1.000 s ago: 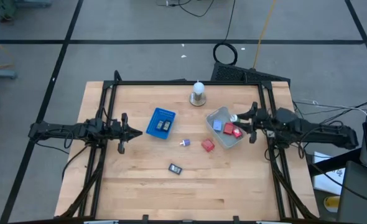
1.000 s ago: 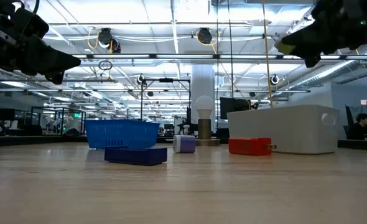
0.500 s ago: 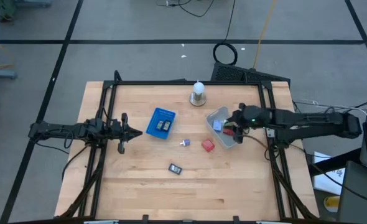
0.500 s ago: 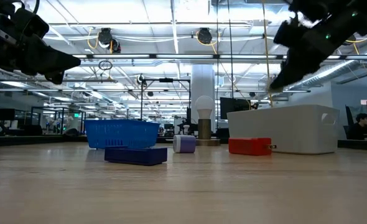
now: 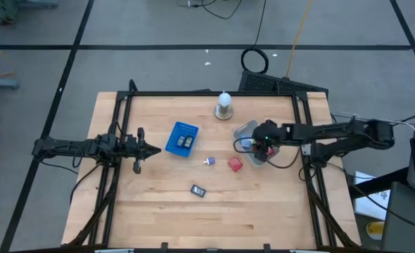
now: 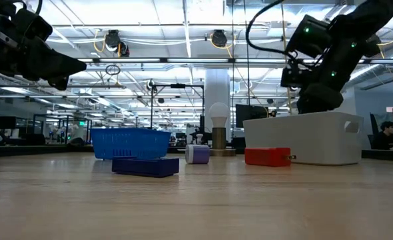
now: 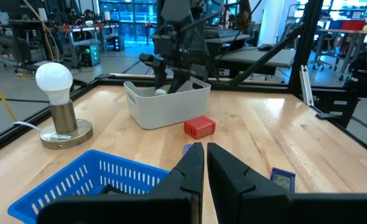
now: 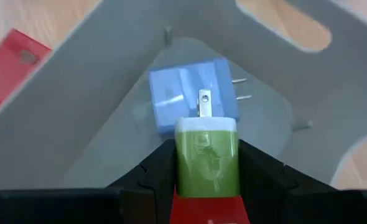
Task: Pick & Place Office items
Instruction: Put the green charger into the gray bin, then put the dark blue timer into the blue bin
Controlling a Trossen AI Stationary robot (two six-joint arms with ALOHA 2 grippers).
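My right gripper (image 5: 255, 145) reaches down into the clear grey tray (image 5: 245, 129) and is shut on a small green plug piece (image 8: 206, 158). Below it in the tray lie a blue plug block (image 8: 193, 93) and a red block (image 8: 209, 210). A red block (image 5: 235, 164), a purple-white bit (image 5: 209, 161) and a dark rectangular piece (image 5: 198, 190) lie flat on the table. Two dark pieces sit in the blue mesh basket (image 5: 182, 138). My left gripper (image 5: 148, 149) hovers shut at the table's left side, left of the basket. My right gripper pinches the green piece's two long sides (image 8: 182, 163) between its fingers (image 8: 152, 171). It comes slanting down from the table's right. The piece's metal prongs (image 8: 204, 102) point away from the fingers, over the blue block. Whether the piece touches anything below, I cannot tell.
A white bulb on a round base (image 5: 224, 106) stands near the far edge, between basket and tray. The black frame rails (image 5: 120, 140) run along both table sides. Bare wood lies toward the near edge (image 5: 214, 225).
My right gripper has moved from the grey tray's right edge a little toward the left, over the tray, then tipped down and sunk into it, carrying the green piece along.
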